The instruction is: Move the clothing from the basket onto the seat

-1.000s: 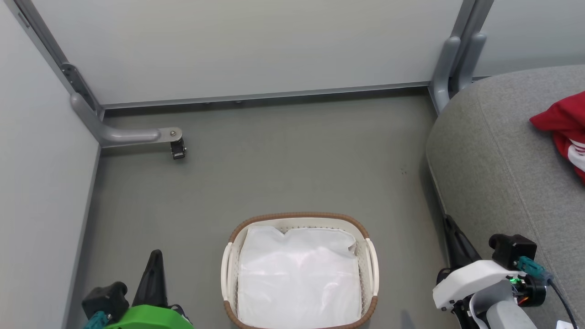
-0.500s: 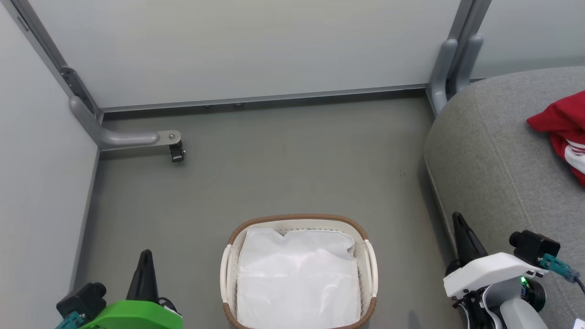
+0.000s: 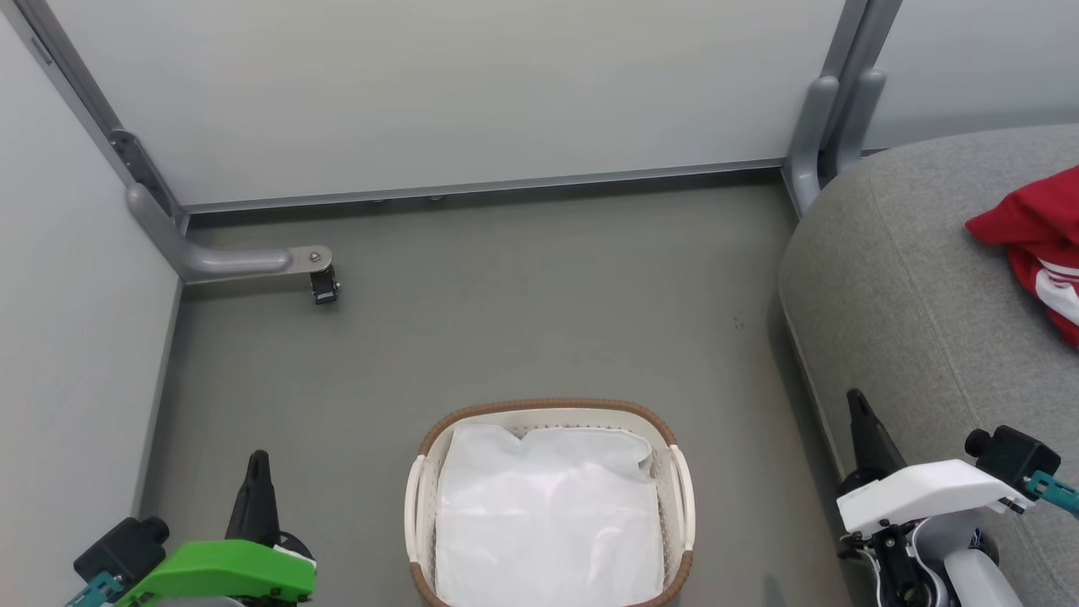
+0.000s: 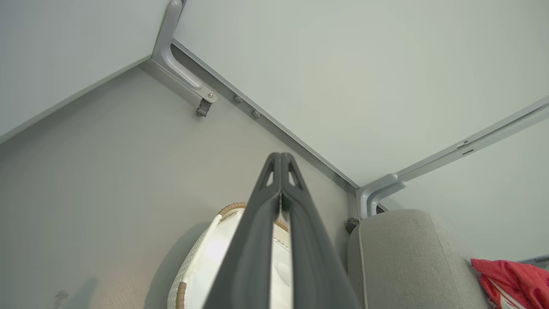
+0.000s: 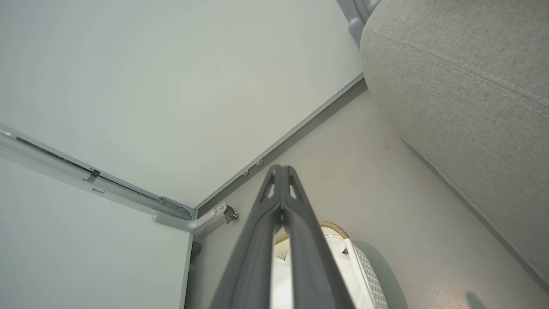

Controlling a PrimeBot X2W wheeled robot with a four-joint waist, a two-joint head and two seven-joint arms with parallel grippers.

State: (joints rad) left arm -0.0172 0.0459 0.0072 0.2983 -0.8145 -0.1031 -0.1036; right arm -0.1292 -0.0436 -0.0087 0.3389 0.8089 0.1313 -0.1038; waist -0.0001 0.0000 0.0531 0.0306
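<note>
The red clothing [image 3: 1035, 244] with white stripes lies on the grey seat [image 3: 919, 312] at the right edge of the head view; it also shows in the left wrist view as red clothing [image 4: 510, 281] on the seat [image 4: 407, 257]. The cream basket [image 3: 550, 506] with its brown rim stands on the floor at bottom centre, holding a white liner [image 3: 548, 523]. My left gripper [image 3: 258, 459] is shut and empty to the left of the basket. My right gripper [image 3: 856, 398] is shut and empty to the basket's right, beside the seat's front edge.
Pale partition walls close off the back and left. A grey metal foot with a caster [image 3: 324, 287] juts onto the floor at back left, and a grey post [image 3: 822, 126] stands at the seat's back corner. Grey floor [image 3: 523, 312] stretches between basket and wall.
Both grippers have moved outward in the head view, staying shut. The whole head view has shifted slightly, so the camera moved; basket and clothing lie as before.
</note>
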